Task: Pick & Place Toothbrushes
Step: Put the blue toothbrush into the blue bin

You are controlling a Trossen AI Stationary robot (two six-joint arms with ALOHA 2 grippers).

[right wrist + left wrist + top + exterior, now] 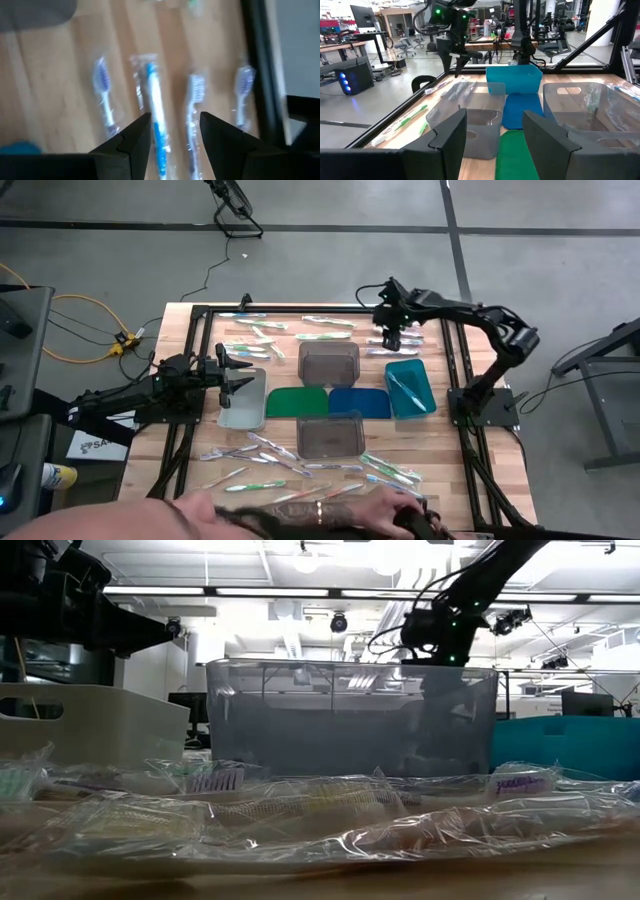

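Wooden table (190,320) with a black frame. In the middle sit two grey bins (328,362) (330,435), a light-grey bin (243,402) on the left, a teal bin (410,388) on the right, and green (297,402) and blue (360,402) mats between them. The left arm reaches in low from the left; the left gripper (236,372) hovers at the light-grey bin's edge, fingers (447,137) part open, holding nothing (wrist view shows an empty gap). The right gripper (390,338) hangs over the far right side of the table, fingers (132,137) parted, nothing between them, above wrapped toothbrushes (155,117) lying side by side on the wood. More toothbrushes are scattered along the far edge (325,322) and near edge (265,450), one in the teal bin (403,385). A person's hand (215,510) shows at the near edge.
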